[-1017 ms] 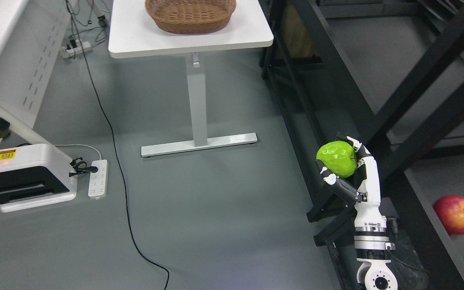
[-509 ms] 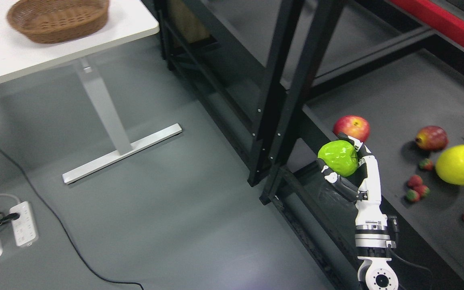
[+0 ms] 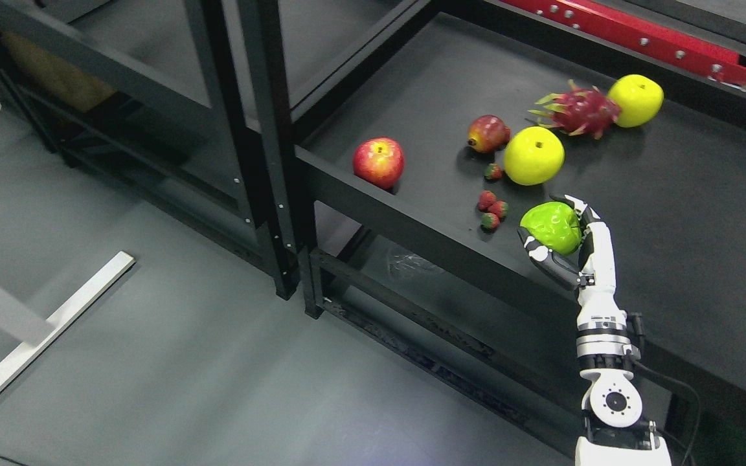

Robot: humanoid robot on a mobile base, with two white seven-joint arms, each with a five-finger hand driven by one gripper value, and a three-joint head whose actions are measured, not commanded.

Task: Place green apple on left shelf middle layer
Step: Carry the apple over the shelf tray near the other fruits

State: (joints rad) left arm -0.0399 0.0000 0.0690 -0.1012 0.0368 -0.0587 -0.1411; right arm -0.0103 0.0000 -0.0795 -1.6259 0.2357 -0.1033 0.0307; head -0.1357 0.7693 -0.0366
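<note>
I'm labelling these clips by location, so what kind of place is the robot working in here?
Probably a lab or test workshop, not a shop: bare black metal shelving on a grey floor, loose fruit such as a red apple on the shelf, and the right hand holding a green apple.

On the shelf board [image 3: 703,194]: apple [image 3: 379,162] at the front edge, far left; pomegranate [image 3: 487,133] behind and right of it; strawberries [image 3: 492,212] near the front edge, right of the apple. Right of those, apple in hand [image 3: 551,226], held by right hand [image 3: 564,243] over the front edge. Toward the back edge, dragon fruit [image 3: 577,111] between two round fruits [image 3: 533,155].
</note>
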